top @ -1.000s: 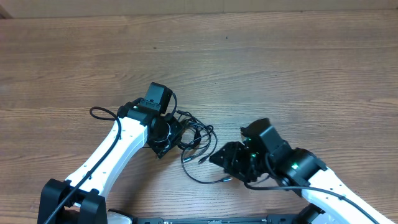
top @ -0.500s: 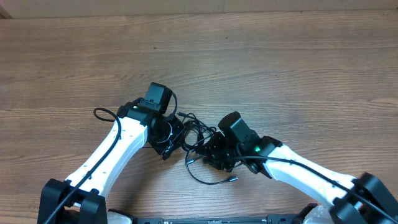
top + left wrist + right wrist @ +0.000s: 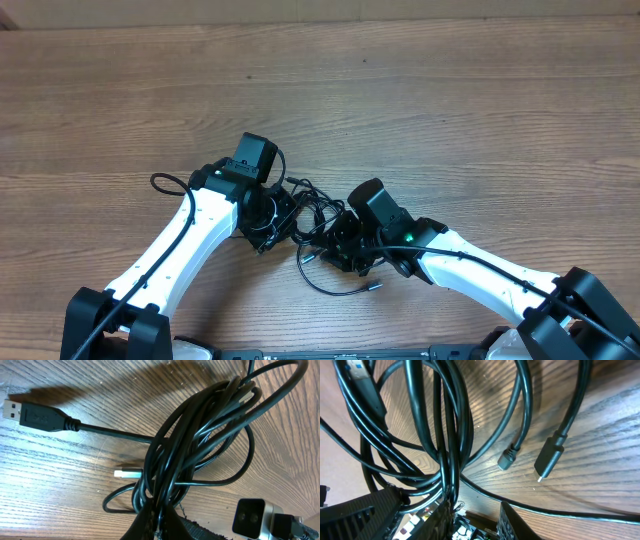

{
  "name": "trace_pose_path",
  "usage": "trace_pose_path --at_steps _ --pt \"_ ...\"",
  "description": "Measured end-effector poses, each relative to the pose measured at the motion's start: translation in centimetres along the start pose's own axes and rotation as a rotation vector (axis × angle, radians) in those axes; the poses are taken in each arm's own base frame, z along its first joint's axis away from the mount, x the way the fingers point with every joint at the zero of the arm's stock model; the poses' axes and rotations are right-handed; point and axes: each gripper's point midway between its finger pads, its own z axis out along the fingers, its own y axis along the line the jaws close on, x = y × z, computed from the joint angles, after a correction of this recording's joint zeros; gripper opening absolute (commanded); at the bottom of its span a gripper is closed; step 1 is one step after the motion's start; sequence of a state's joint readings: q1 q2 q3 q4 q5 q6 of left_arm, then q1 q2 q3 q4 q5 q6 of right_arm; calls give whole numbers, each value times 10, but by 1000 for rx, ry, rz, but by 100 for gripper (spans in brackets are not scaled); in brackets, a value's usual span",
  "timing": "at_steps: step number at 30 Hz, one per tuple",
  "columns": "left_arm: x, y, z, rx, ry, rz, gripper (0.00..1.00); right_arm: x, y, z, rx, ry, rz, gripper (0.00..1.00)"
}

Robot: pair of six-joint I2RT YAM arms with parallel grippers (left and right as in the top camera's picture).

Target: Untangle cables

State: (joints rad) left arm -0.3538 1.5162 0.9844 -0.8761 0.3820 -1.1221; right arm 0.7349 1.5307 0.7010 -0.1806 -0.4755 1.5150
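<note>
Right gripper (image 3: 336,244) has swung in onto the cables (image 3: 314,206), clamped or not I can't tell; left gripper (image 3: 281,224) pinches them, bunched in a loose tangle between the grippers, one plug (image 3: 377,285) pointing right.

Left arm (image 3: 175,245): in from 7 o'clock
Left gripper (image 3: 272,228): clamped closed
Right arm (image 3: 480,275): in from 5 o'clock
Right gripper (image 3: 338,245): fingers partly apart (grip unclear)

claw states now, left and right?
Left claw: closed on the cables.
Right claw: cables run through it; grip cannot be told.
</note>
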Motion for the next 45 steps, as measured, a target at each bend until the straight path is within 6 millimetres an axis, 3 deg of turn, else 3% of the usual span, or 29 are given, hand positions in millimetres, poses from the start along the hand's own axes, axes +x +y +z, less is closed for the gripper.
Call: trace_pose_path --at_steps 7,16,23,27,34,39,45 --pt "4 -2 0 12 24 0 4 -10 12 -1 -46 -59 3 27" --pt "9 -2 0 13 51 -36 5 -12 -2 17 5 -111 42 12" --pt "20 -9 -1 52 115 -54 5 -17 -4 23 4 -150 116 22" --pt "22 -11 -2 60 132 -56 5 -19 2 24 -23 -157 138 4" --pt "23 -9 -2 52 132 -60 5 -20 -8 23 24 -169 189 4" --pt "17 -5 0 26 89 -56 4 -22 -14 18 69 -185 149 4" --pt "-13 12 -2 -51 -68 -76 4 -22 -7 -8 57 -156 24 4"
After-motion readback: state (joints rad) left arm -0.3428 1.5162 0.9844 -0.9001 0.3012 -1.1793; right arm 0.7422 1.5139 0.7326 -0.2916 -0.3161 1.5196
